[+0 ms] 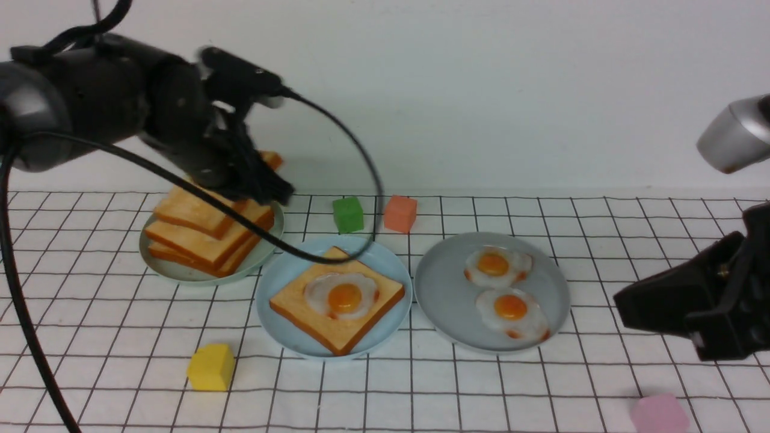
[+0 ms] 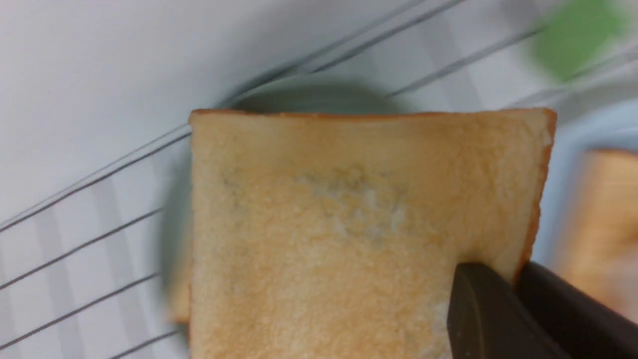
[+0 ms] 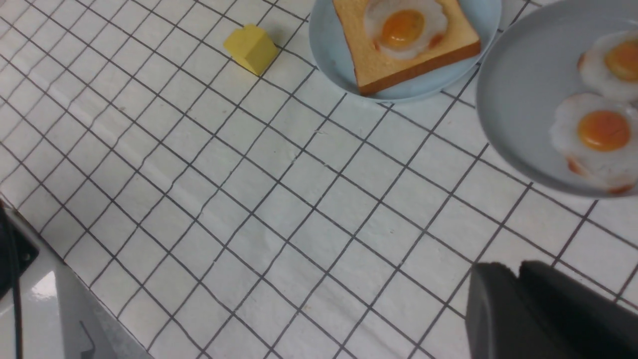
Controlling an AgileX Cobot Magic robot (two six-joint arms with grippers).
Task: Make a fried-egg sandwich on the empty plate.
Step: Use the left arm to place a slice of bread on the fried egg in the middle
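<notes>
- Fried-egg sandwich lies open-faced on the sky-blue plate at the middle of the worktop: one toast base with a fried egg on top.
- My left gripper is clenched on the edge of a toast slice, one finger on each face near a corner.
- That slice is at the toast pile on the pale green plate, toward the worktop's far left corner and just beside the sky-blue plate.
- Whether the slice is clear of the pile, I cannot tell.
- My right gripper hangs over the worktop's right edge, jaws drawn nearly together with nothing between them.
- A grey plate just right of the sandwich carries two more fried eggs, one behind the other.
- A green cube and an orange cube stand side by side near the far edge.
- A yellow cube sits toward the front edge, left of the sandwich.
- A pink cube lies at the near right corner.
</notes>
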